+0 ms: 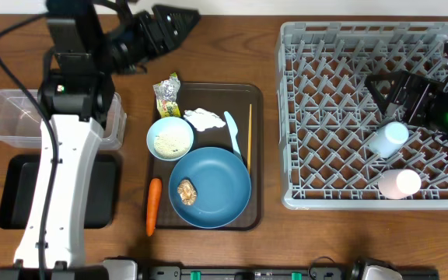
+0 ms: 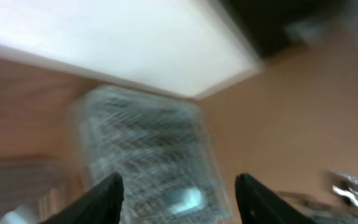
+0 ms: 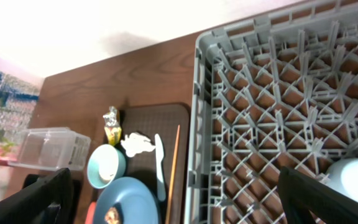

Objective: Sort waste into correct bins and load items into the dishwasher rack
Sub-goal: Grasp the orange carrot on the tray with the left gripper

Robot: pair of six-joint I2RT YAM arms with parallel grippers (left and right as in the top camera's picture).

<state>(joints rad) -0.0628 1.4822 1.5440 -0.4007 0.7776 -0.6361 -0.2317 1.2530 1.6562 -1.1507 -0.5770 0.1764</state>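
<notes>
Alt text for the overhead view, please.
A brown tray holds a blue plate, bowl, knife, chopstick, napkin and wrapper, with a carrot beside the plate. A blue cup and a pink cup sit in the grey rack.

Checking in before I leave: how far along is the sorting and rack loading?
Done: light blue cup and pink cup sit in the rack. In hand: nothing; left pincer and right pincer open. Left: plate, bowl, knife, chopstick, wrapper, napkin, carrot, food lump.

rack [image 1: 364, 29]: right of serving tray [image 1: 216, 95]
tub [image 1: 10, 117]: far left, behind shallow tray [image 1: 14, 194]
plate [image 1: 220, 183]: on serving tray, bowl [image 1: 169, 138] behind-left
lump [image 1: 186, 190]: on plate
</notes>
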